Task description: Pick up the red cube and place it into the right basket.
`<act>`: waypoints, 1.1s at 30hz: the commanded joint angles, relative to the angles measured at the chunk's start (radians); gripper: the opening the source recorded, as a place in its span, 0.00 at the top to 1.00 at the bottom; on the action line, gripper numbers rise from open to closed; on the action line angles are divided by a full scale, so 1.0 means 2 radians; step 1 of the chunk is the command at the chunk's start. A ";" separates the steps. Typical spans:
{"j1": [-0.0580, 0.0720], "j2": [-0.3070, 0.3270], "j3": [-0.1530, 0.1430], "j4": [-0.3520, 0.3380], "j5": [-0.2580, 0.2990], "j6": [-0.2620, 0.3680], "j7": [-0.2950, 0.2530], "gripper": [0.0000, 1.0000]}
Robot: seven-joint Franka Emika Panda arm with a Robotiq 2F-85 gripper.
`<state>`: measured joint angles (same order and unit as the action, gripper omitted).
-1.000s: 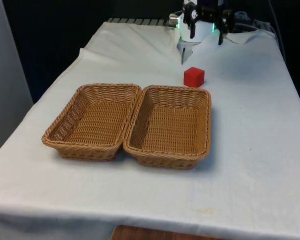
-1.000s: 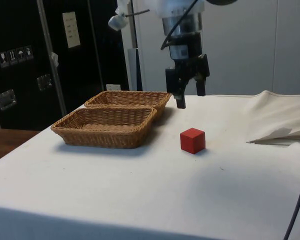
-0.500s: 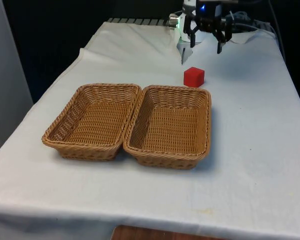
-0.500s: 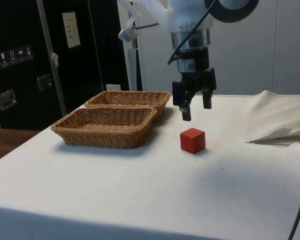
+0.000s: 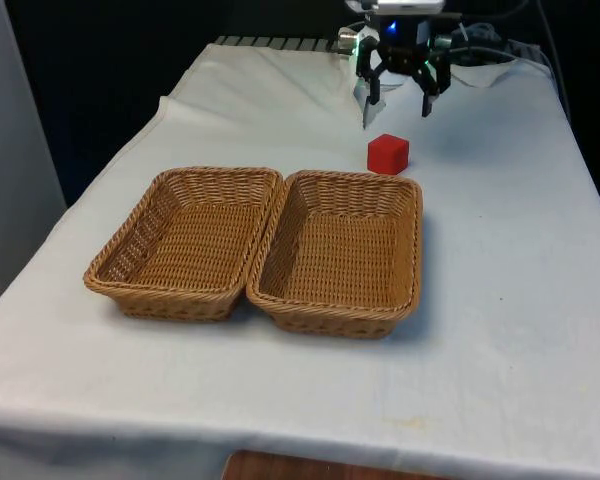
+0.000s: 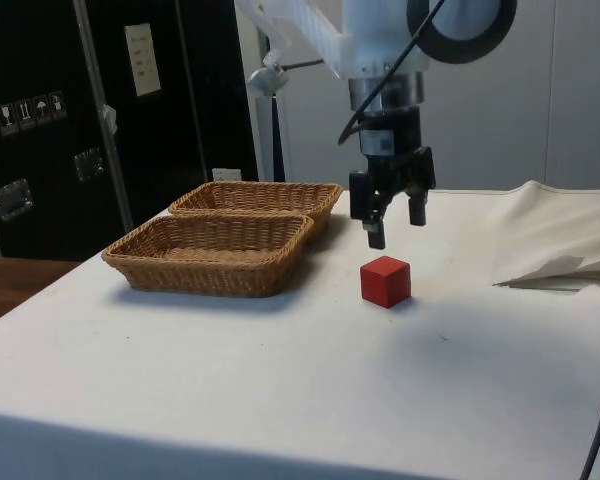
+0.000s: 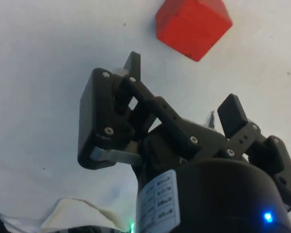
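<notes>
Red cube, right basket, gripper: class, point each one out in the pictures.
red cube (image 5: 388, 154), front view, on its front face.
right basket (image 5: 417, 243), front view, on its right rim.
gripper (image 6: 393, 226), side view, midway between its fingertips.

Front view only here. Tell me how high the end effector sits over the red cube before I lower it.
Observer: In the side view the black two-finger end effector hangs above the red cube. Its fingertips are clear of the cube's top face and do not touch it.
Operator: Report whether the cube sits between the fingers.
Observer: It does not. In the wrist view the cube lies on the white cloth ahead of the open fingers, not between them.
Operator: Confirm nothing is gripped.
Observer: The wrist view shows only cloth between the fingers.
</notes>
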<state>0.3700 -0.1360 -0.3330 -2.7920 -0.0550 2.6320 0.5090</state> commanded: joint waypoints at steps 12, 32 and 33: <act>-0.004 0.045 -0.028 -0.013 0.027 0.078 -0.053 0.00; -0.002 0.066 -0.006 -0.005 0.095 0.100 -0.078 0.00; -0.003 0.068 -0.003 -0.003 0.096 0.100 -0.075 0.00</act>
<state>0.3560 0.0020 -0.3470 -2.7980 0.1060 2.8220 0.3660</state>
